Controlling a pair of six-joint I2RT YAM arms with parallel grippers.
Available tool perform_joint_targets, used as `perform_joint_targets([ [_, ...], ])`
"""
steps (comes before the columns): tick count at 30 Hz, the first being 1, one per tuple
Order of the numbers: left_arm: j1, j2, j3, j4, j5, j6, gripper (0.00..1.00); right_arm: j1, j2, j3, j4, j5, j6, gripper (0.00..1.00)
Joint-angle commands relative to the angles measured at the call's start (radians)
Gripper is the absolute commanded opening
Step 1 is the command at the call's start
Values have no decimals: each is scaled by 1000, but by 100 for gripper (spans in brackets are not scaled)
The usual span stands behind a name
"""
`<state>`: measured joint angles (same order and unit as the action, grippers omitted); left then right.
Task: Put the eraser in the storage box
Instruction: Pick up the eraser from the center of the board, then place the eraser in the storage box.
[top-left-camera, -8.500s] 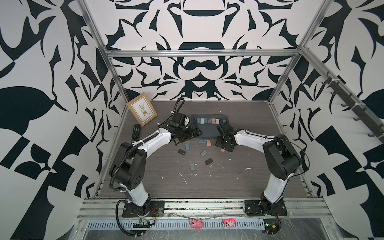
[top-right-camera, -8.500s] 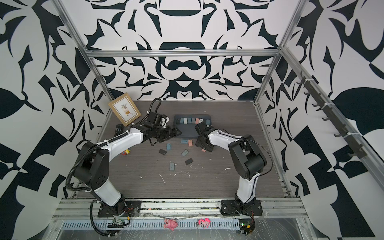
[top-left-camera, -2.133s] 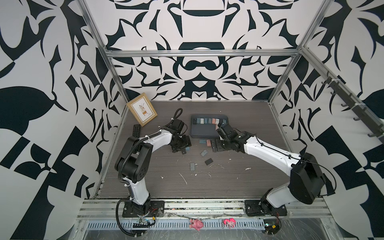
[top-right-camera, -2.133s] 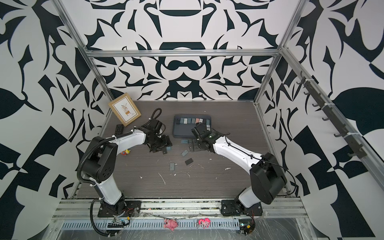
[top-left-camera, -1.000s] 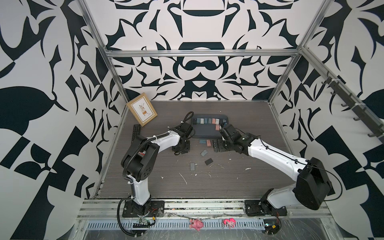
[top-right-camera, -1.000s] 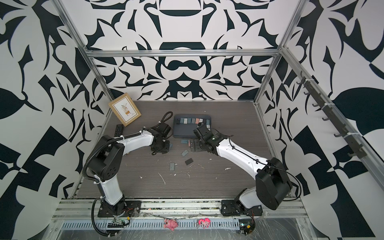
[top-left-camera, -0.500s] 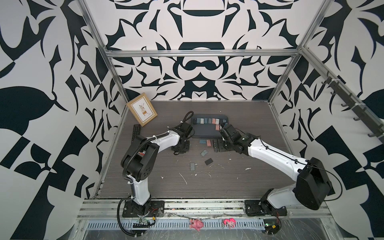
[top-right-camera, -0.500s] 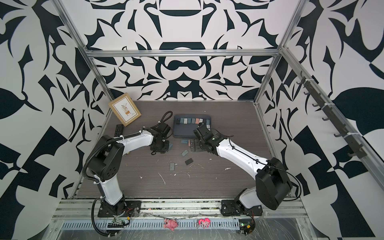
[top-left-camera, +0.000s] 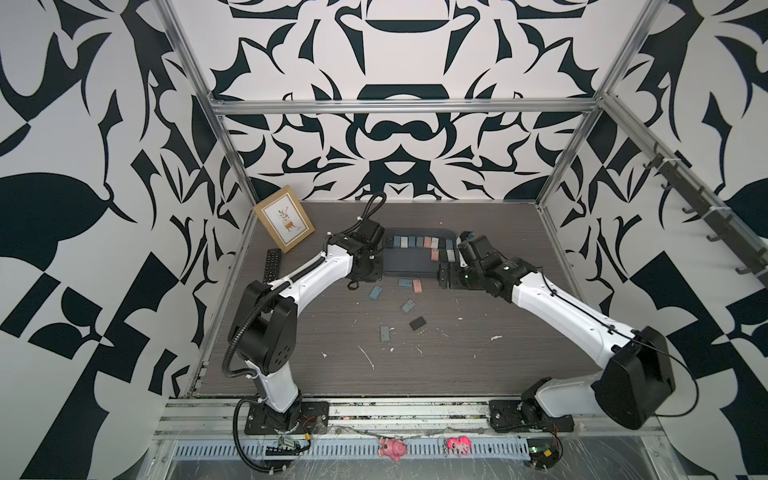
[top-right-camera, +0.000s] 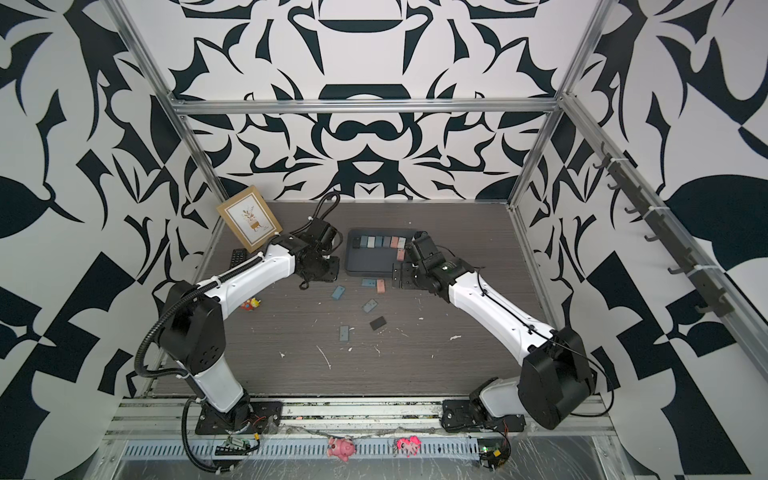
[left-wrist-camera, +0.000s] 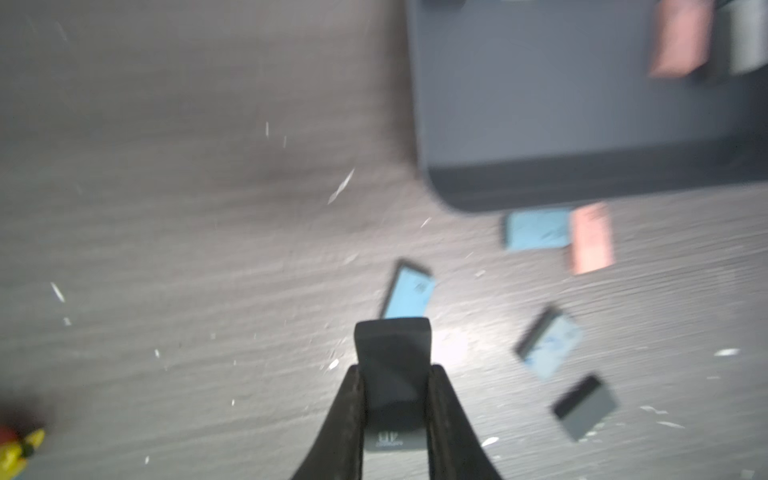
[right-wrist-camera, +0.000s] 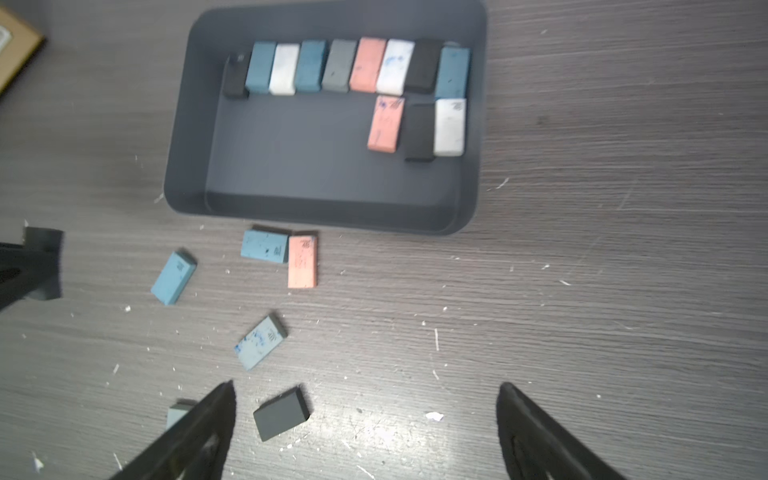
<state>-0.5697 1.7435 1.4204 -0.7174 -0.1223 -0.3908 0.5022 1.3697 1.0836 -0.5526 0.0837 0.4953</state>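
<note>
The left gripper (left-wrist-camera: 395, 372) was clamped on a dark eraser (left-wrist-camera: 392, 345). Its two fingers pressed the block's long side faces, and part of the block projected beyond the fingertips. The block was clear of the table (left-wrist-camera: 166, 208).

Just ahead of the held block lay a blue eraser (left-wrist-camera: 409, 291). Farther out, toward the right arm's side, stood the storage box (left-wrist-camera: 582, 178), near the left gripper but not touching it. A blue eraser and a pink eraser (left-wrist-camera: 590, 239) lay touching each other just beside the box's near wall.

The right gripper (right-wrist-camera: 365, 388) stood wide open and empty, with a grey eraser (right-wrist-camera: 281, 413) near one finger.

Handling, as a judgement:
- The eraser is probably light, firm with slight give, and grippy rather than slippery.
- It is not fragile.
- A moderate clamp across its narrow width, near mid-length, should hold it.
- Most of the box floor was bare, so a low release there looks suitable.
</note>
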Motion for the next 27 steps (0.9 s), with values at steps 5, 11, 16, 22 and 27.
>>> perform_joint_targets([
  [5,-3,114,230,-7,79,59,18,-136,-48,36,-12,-102,18,99],
  [11,-27,275,400,45,125,31,18,-211,-52,38,-6,-152,20,99],
  [16,-50,408,505,110,167,2,17,-236,-42,30,5,-167,22,99],
  [22,-71,582,661,114,203,-48,18,-255,-39,4,16,-183,22,99],
  [27,-78,672,739,116,228,-88,18,-266,-43,-17,22,-187,16,99],
])
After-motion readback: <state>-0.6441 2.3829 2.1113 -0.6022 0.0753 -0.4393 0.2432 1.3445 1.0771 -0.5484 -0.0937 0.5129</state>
